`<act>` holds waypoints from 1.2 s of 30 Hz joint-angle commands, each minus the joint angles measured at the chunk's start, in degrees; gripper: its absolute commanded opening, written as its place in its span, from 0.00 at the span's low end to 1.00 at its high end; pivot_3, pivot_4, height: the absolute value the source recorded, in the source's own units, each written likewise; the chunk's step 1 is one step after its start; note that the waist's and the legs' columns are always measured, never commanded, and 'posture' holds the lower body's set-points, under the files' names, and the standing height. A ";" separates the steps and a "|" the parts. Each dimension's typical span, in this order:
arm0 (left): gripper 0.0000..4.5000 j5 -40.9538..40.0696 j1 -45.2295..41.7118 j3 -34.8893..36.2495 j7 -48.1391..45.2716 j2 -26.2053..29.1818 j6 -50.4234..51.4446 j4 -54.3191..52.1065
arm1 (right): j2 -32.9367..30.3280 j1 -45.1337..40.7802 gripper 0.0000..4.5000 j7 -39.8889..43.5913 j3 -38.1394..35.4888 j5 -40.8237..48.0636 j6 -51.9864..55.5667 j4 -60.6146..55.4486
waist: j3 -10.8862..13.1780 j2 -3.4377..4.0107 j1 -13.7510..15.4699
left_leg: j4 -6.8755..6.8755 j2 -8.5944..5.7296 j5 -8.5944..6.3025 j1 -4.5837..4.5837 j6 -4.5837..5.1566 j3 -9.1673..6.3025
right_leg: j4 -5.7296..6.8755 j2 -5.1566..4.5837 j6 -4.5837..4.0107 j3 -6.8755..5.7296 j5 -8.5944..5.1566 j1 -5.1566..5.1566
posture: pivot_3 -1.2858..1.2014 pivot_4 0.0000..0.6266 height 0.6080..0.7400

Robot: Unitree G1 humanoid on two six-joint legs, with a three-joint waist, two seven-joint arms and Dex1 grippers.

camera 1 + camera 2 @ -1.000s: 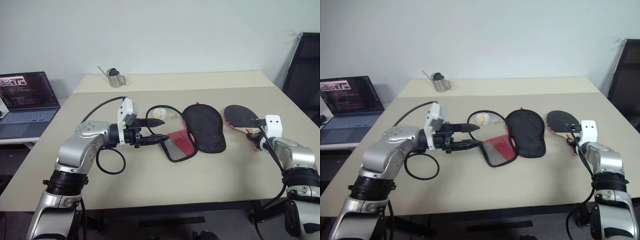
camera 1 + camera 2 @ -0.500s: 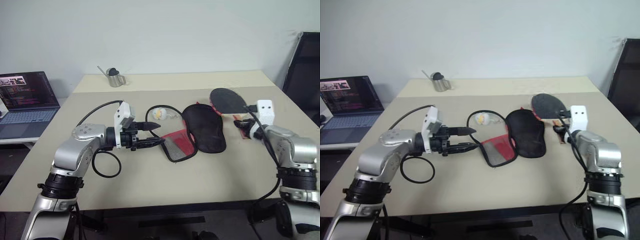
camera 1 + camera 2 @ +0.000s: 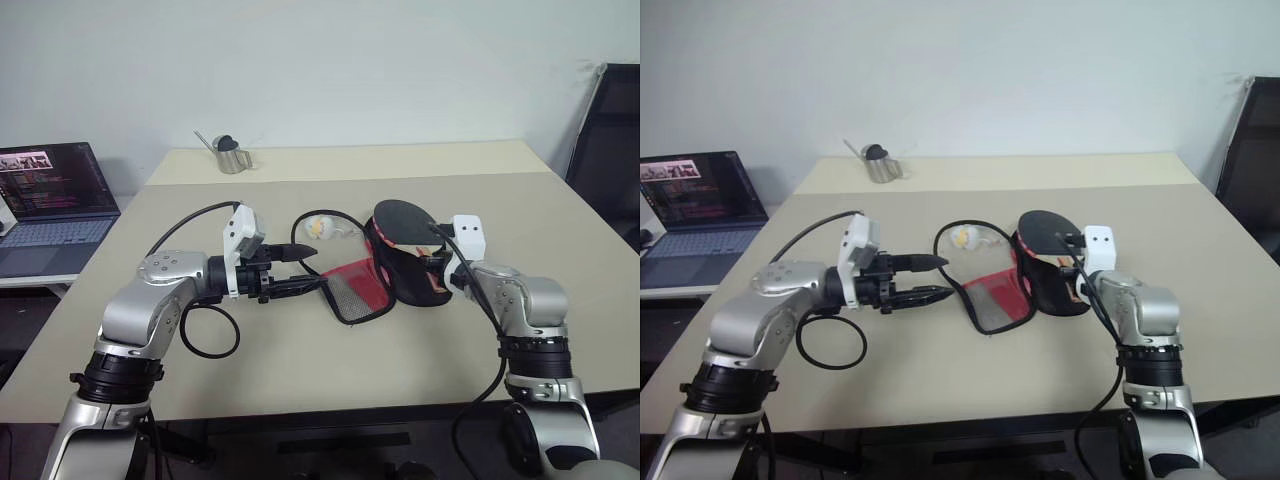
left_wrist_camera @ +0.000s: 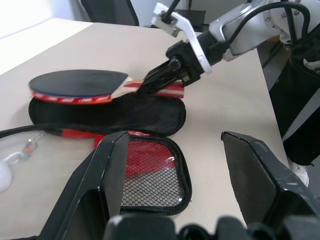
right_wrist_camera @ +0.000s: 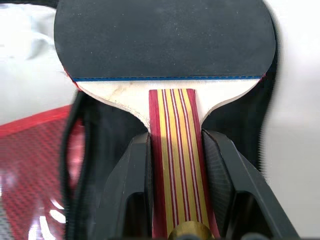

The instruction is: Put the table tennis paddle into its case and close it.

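The table tennis paddle (image 3: 402, 218) hangs just above the black half of the open case (image 3: 412, 278), its black face up and its blade pointing away from me. My right gripper (image 3: 438, 262) is shut on its striped wooden handle (image 5: 175, 145), one finger on each side. The case's red mesh flap (image 3: 352, 287) lies spread open to the left. My left gripper (image 3: 318, 265) is open at the flap's left edge, one finger (image 4: 107, 170) on either side of the flap with nothing clamped. In the left wrist view the paddle (image 4: 80, 85) floats over the case (image 4: 120, 114).
A white ball lies within the black rim of the case's open left half, at its back end. A small metal pitcher (image 3: 232, 157) stands at the back left of the table. An open laptop (image 3: 50, 195) sits on a side desk to the left, and a black chair (image 3: 605, 150) stands at the right.
My right gripper has carried the paddle leftwards from the right part of the table to over the case's black half. The left gripper has stayed by the flap.
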 commanded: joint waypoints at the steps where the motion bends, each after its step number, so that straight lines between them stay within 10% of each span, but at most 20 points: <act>1: 0.71 -0.34 -0.40 1.44 0.19 0.56 -0.81 -1.91 | 0.75 -2.28 0.24 -0.65 0.60 -1.02 -3.83 -0.03 | 0.00 0.00 0.00 | 0.00 0.00 0.00 0.00 0.00 0.00 | 0.00 0.00 0.00 0.00 0.00 0.00 | 0.52 0.24 1.00; 36: 0.71 -0.25 0.27 1.39 0.98 0.21 -0.99 -2.48 | 4.85 -3.73 0.32 -2.92 3.14 -6.79 -8.18 5.62 | 0.01 0.02 -0.36 | -0.01 -0.01 0.00 0.01 -0.01 0.03 | 0.04 0.04 -0.01 0.05 0.00 -0.06 | 0.52 0.24 1.00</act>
